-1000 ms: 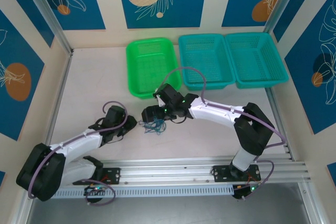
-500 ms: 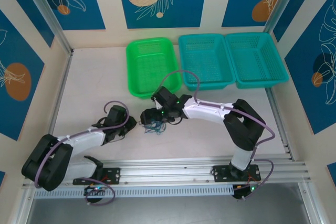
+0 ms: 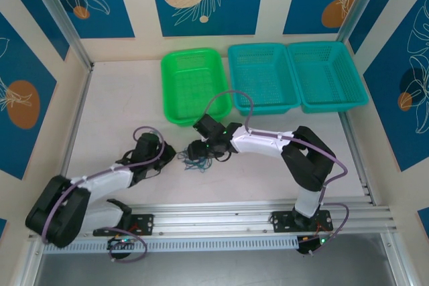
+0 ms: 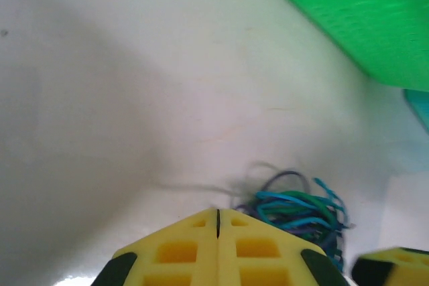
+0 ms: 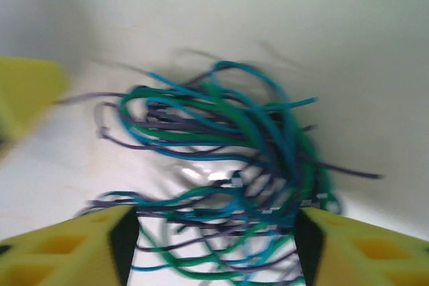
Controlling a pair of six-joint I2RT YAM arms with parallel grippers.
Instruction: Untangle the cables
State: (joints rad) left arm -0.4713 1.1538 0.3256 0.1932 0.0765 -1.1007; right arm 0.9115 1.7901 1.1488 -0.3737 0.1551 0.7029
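Both arms have crept closer to the cables [image 3: 198,164], one knot on the table [image 3: 120,98] between them. The left gripper [image 4: 218,216] is squeezed together; the right gripper [image 5: 214,239] stands apart around the knot. No strand is pulled free yet.

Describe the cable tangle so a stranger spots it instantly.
On the white table, look in front of the bright green basket, leftmost of three. The tangle is a knot of thin curly blue, teal-green and dark strands, unlike the thick purple robot cables.

cables [image 5: 221,138]: blue, teal-green, black | left end effector [image 4: 218,215]: yellow | basket [image 3: 193,86]: green
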